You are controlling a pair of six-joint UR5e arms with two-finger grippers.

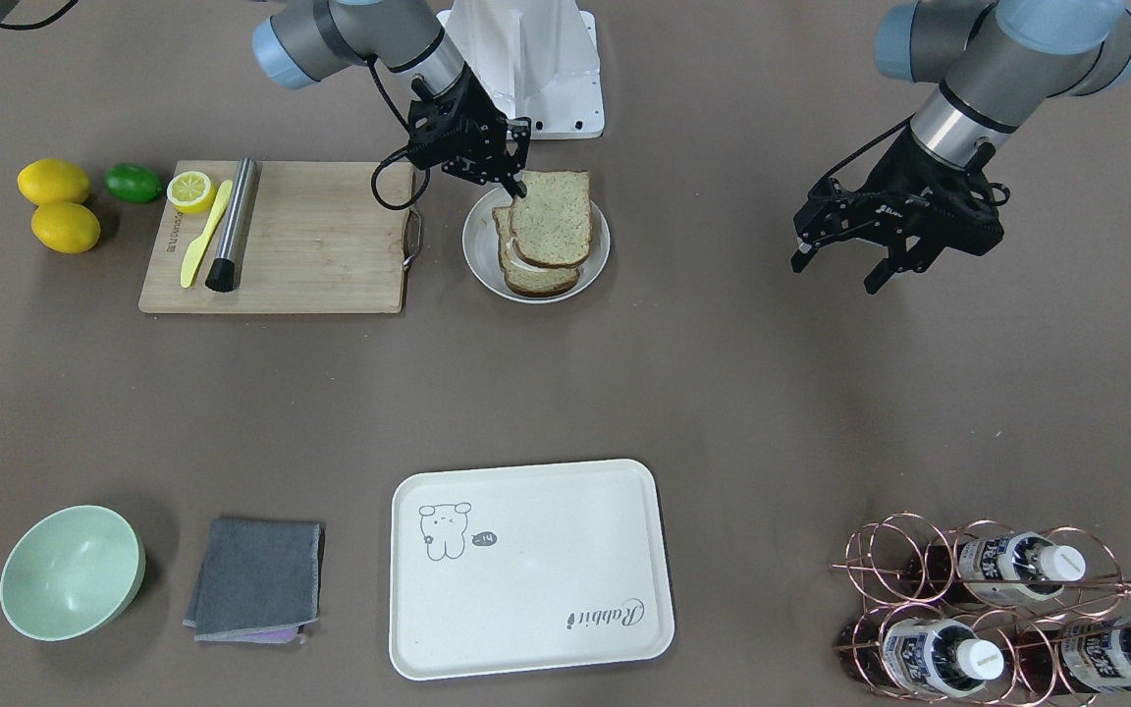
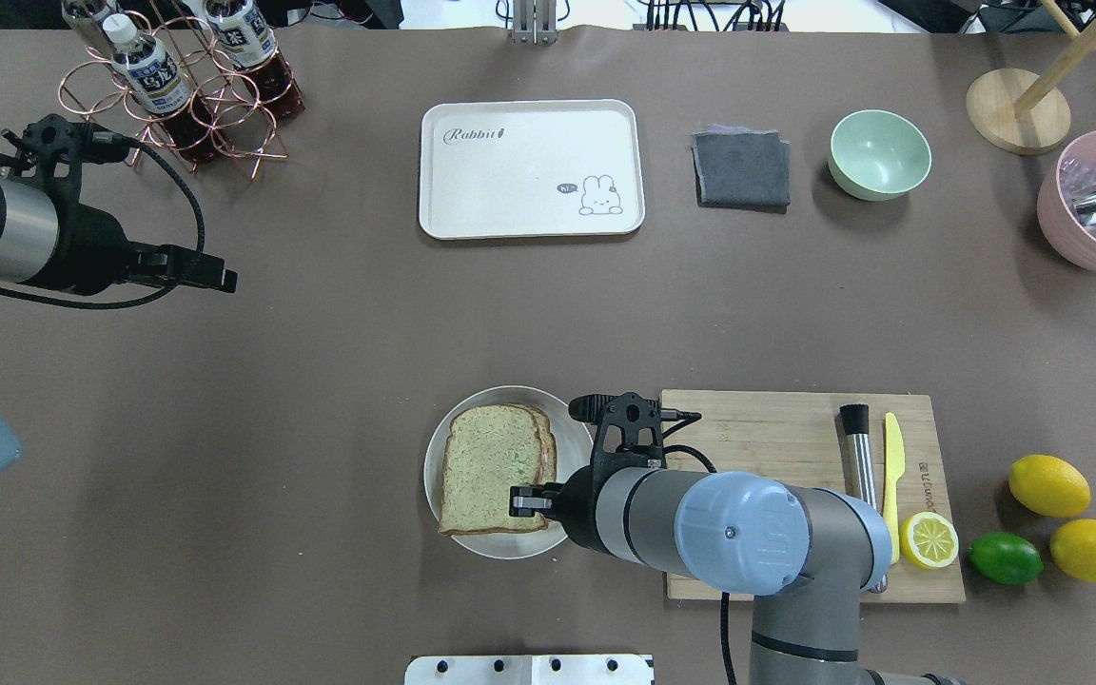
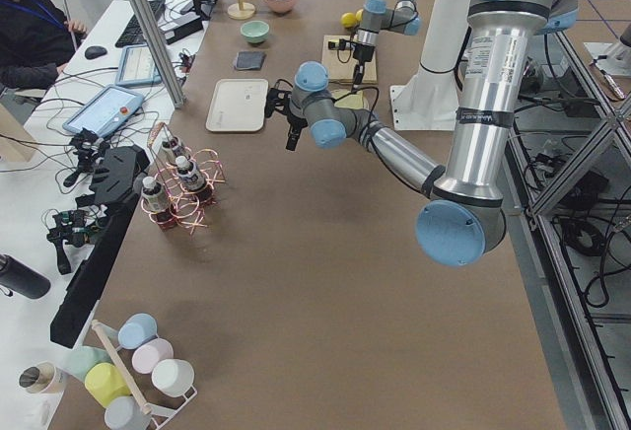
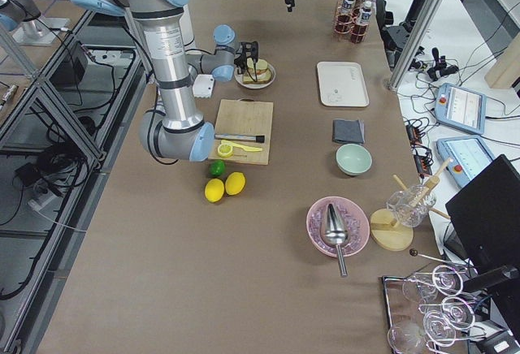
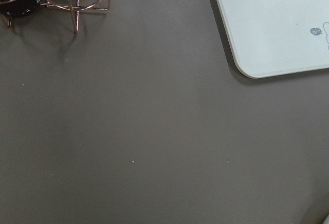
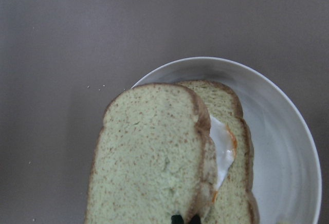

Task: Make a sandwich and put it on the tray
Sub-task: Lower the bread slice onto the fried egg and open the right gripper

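Two slices and egg are stacked as the sandwich [image 1: 536,280] on a plate [image 1: 475,250], the top slice [image 1: 551,218] pinched by the right pincer [image 1: 519,189]; the left pincer [image 1: 835,275] is held open. Transfer to the distant tray [image 1: 546,550] is left.

Robotics lab. Two industrial arms [image 3: 485,85] at a brown-covered table [image 3: 296,282]; aluminium post [image 3: 150,35], teach pendant [image 4: 460,104] and loose cables [image 3: 590,238] alongside. Operator [image 3: 30,21] seated at adjoining white desk [image 3: 25,183] with mouse [image 3: 94,52].

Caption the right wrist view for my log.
Right pincer pinches the top bread slice, skewed over fried egg and lower slice on a round white plate.
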